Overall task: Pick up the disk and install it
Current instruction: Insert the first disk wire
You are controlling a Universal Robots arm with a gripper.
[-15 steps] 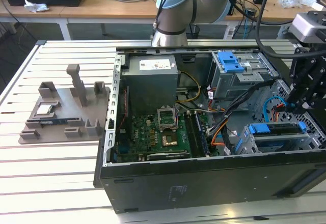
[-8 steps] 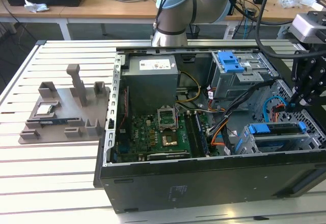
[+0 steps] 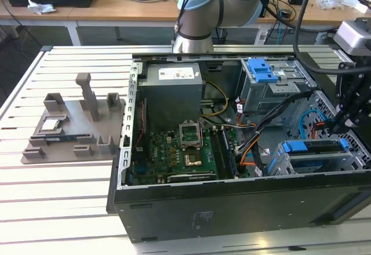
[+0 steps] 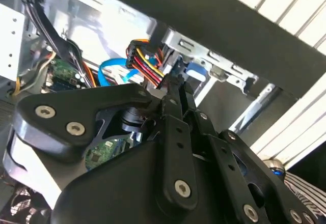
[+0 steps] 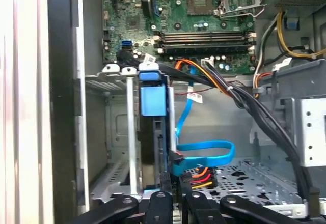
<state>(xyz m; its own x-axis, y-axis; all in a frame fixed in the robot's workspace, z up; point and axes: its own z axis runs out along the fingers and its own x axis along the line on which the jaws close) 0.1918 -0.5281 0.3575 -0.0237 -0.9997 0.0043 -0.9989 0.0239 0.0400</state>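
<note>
The disk, clipped in its blue frame, sits in the lower drive cage at the exterior view's right end of the open computer case. In the first wrist view it stands edge-on in the cage slot, blue tab at the far end. My gripper hangs just above the disk's right end. In both wrist views its fingers lie close together with nothing thick between them, tips at the disk's near edge beside a connector with coloured wires.
A blue cable and a black wire bundle cross the bay beside the disk. A blue latch sits on top of the upper cage. The motherboard and power supply fill the left part of the case. A grey fixture stands on the slatted table.
</note>
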